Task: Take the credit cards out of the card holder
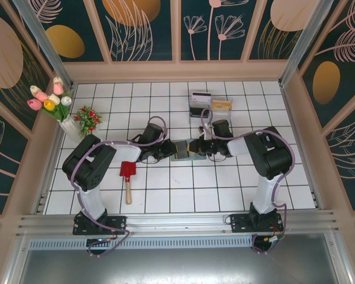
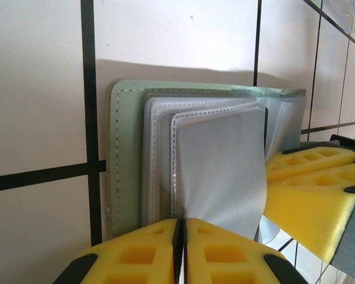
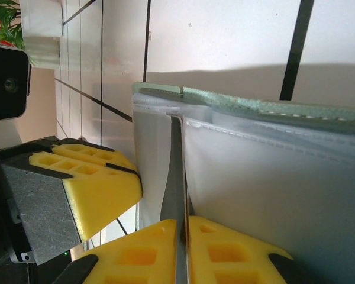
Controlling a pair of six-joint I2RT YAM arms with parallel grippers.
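The grey-green card holder [image 1: 181,150] lies open between both arms at mid-table. In the left wrist view its green cover [image 2: 127,154] and pale pocket sleeves face me, and my left gripper [image 2: 181,222] is slightly open at the edge of one sleeve. My right gripper [image 3: 182,223] is closing on another pocket edge of the card holder [image 3: 272,110] from the opposite side. The two grippers [image 1: 171,149] [image 1: 194,148] almost touch. Two credit cards lie apart at the back: a white one with a black stripe [image 1: 200,96] and a tan-gold one [image 1: 220,105].
A red toy shovel [image 1: 128,177] lies left of centre. A vase of tulips [image 1: 58,105] and a small flower pot [image 1: 89,119] stand at the back left. Clear plastic boxes [image 1: 196,110] hold the cards. Framed walls close in three sides.
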